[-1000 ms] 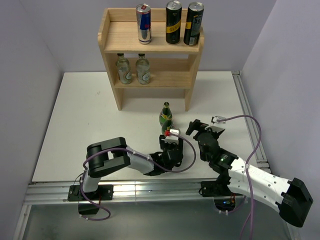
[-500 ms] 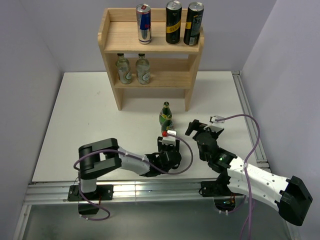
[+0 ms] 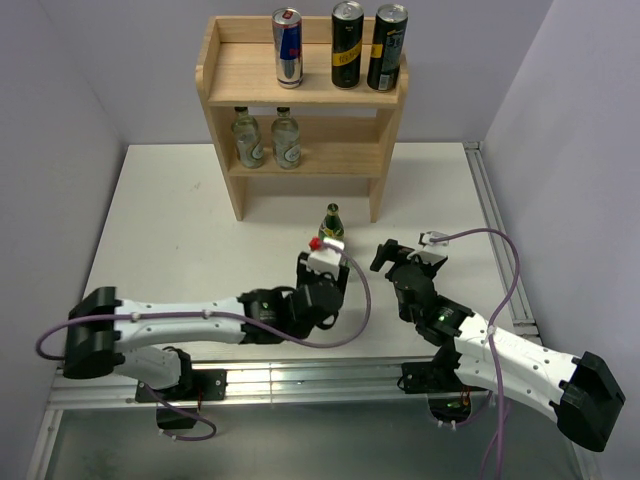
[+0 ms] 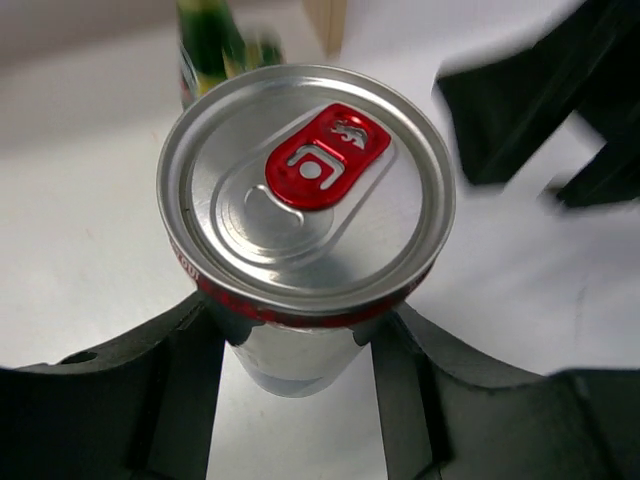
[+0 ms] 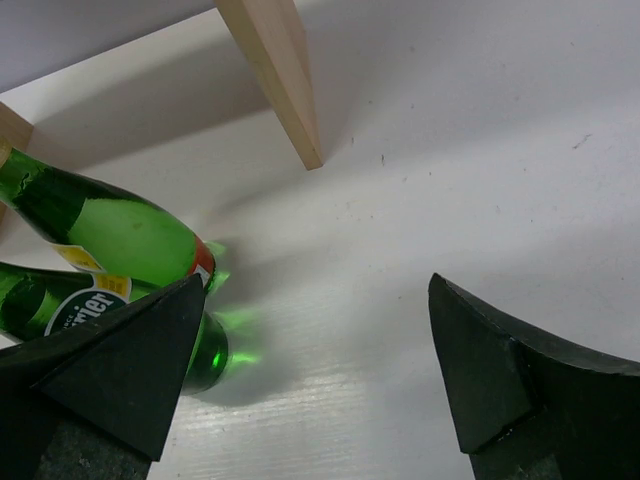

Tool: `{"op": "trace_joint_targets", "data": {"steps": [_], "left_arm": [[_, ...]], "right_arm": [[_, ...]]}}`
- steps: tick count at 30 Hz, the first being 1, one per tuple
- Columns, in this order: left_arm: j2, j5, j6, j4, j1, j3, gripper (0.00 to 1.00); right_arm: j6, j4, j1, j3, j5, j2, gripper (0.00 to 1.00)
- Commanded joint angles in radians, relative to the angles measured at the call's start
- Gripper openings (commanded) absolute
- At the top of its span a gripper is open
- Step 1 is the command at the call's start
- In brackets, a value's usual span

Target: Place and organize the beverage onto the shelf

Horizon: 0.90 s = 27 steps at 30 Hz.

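Shelf (image 3: pixel 245 75): light bare wood, boxy; two tiers, solid side panels, low rim round the upper board; stands at the far side of the matte white desk (image 3: pixel 170 230)
Red-tab can (image 4: pixel 305 190): slim metal cylinder; silver lid with pressed rings, glossy red pull tab, red band just under the rim; out on the desk side in front of the shelf, nearer its right panel, on the near side of the green bottles; on neither tier
Can axis: long axis upright; lid faces up at the left wrist camera, base points down toward the desk; the base is clear of the desk
Left pincer (image 4: pixel 300 312): clamped on the red-tab can; matte black fingers (image 4: pixel 190 370) press the body from two opposite sides just below the rim
Right pincer (image 5: pixel 318 290): jaws spread wide, nothing between them; blunt black wedges; in front of the shelf's right panel, apart from the can
Green bottles (image 3: pixel 331 224): translucent green glass, narrow neck, paper label; upright, just in front of the shelf, nearer the right panel; right wrist view shows green glass overlapping at its left edge, two bottles
Shelf upper tier: blue-and-silver can (image 3: pixel 287 47) near the middle; two black-and-gold cans (image 3: pixel 347 45) side by side to its right; all upright
Shelf lower tier: two clear bottles (image 3: pixel 246 138), rounded glass, pale labels; upright, side by side toward the left panel
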Motion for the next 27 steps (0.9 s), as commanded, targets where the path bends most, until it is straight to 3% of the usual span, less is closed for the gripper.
{"op": "trace_joint_targets", "data": {"steps": [1, 3, 8, 13, 23, 27], "left_arm": [[-0.134, -0.076, 0.252, 0.012, 0.056, 0.201, 0.0], [-0.152, -0.078, 0.383, 0.045, 0.117, 0.294, 0.0], [-0.145, 0.095, 0.469, 0.025, 0.332, 0.546, 0.0], [-0.035, 0.175, 0.567, -0.006, 0.456, 0.834, 0.0], [0.294, 0.354, 0.528, -0.274, 0.706, 1.397, 0.0], [0.361, 0.419, 0.5, -0.285, 0.786, 1.433, 0.0]], "right_arm": [[-0.004, 0.036, -0.002, 0.013, 0.006, -0.011, 1.0], [-0.004, 0.036, -0.002, 0.013, 0.006, -0.014, 1.0], [-0.006, 0.038, -0.002, 0.012, 0.004, -0.012, 1.0], [-0.006, 0.033, -0.002, 0.015, 0.004, -0.006, 1.0], [-0.007, 0.025, -0.002, 0.012, 0.015, -0.014, 1.0], [-0.007, 0.022, -0.002, 0.009, 0.015, -0.018, 0.99]]}}
